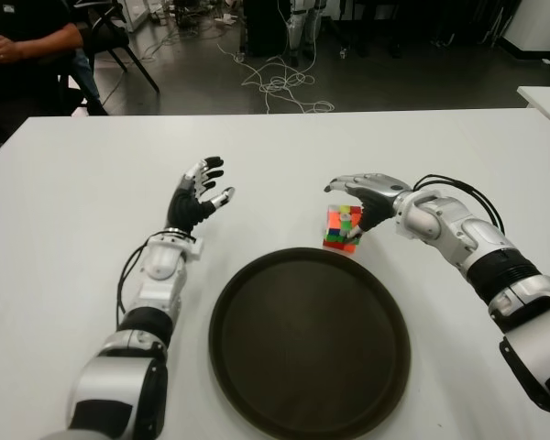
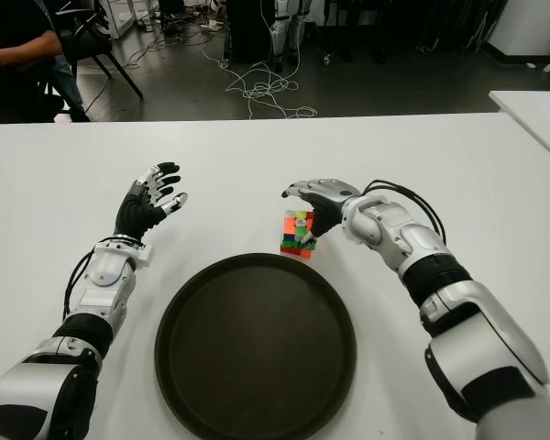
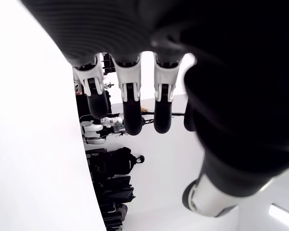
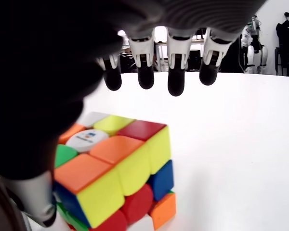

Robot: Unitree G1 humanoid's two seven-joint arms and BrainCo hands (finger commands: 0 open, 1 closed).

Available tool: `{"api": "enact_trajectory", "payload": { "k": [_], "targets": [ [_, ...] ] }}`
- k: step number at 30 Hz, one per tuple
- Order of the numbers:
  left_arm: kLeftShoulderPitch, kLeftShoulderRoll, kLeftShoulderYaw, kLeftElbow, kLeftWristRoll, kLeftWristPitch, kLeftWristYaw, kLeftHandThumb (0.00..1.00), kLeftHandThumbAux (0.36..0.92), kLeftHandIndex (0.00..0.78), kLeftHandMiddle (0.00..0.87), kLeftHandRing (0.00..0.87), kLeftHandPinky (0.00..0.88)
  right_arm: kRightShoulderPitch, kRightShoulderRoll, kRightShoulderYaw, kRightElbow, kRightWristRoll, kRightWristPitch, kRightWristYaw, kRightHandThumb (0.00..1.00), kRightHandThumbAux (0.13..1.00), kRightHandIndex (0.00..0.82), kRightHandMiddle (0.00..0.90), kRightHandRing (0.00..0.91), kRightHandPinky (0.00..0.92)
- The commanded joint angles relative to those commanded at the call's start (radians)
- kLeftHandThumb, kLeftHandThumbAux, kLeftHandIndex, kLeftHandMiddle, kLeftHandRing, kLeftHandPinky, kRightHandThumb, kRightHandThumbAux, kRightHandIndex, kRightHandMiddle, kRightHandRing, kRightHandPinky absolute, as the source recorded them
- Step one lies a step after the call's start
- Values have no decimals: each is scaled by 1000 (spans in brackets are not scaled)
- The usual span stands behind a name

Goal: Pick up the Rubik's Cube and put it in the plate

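The Rubik's Cube [image 1: 343,228] stands on the white table [image 1: 73,202], just past the far rim of the dark round plate [image 1: 257,284]. My right hand [image 1: 346,207] arches over the cube from the right and is open. In the right wrist view its fingers [image 4: 176,82] stretch out above and beyond the cube [image 4: 111,173], apart from it, while the thumb [image 4: 33,197] hangs close beside it. Whether the thumb touches it I cannot tell. My left hand [image 1: 202,194] is open with spread fingers [image 3: 132,110], to the left of the plate and holding nothing.
A person [image 1: 27,41] sits beyond the table's far left corner next to a chair [image 1: 119,37]. Cables [image 1: 275,87] lie on the floor behind the table. A second white table [image 1: 545,96] shows at the right edge.
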Motion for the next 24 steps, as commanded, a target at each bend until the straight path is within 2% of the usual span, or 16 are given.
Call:
{"api": "enact_trajectory", "payload": {
  "k": [6, 15, 24],
  "targets": [
    [-2, 2, -1, 4, -2, -2, -10, 0, 842, 192, 176, 148, 131, 9, 29, 23, 28, -9, -5, -5, 0, 730, 61, 86, 105, 105],
    [-1, 1, -2, 7, 1, -7, -1, 0, 822, 197, 178, 140, 108, 2, 49, 42, 62, -16, -16, 2, 0, 744, 72, 101, 122, 128],
    [0, 5, -5, 11, 8, -11, 9, 0, 819, 211, 185, 147, 127, -2, 72, 54, 107, -24, -4, -6, 0, 747, 74, 104, 119, 109]
  ]
}}
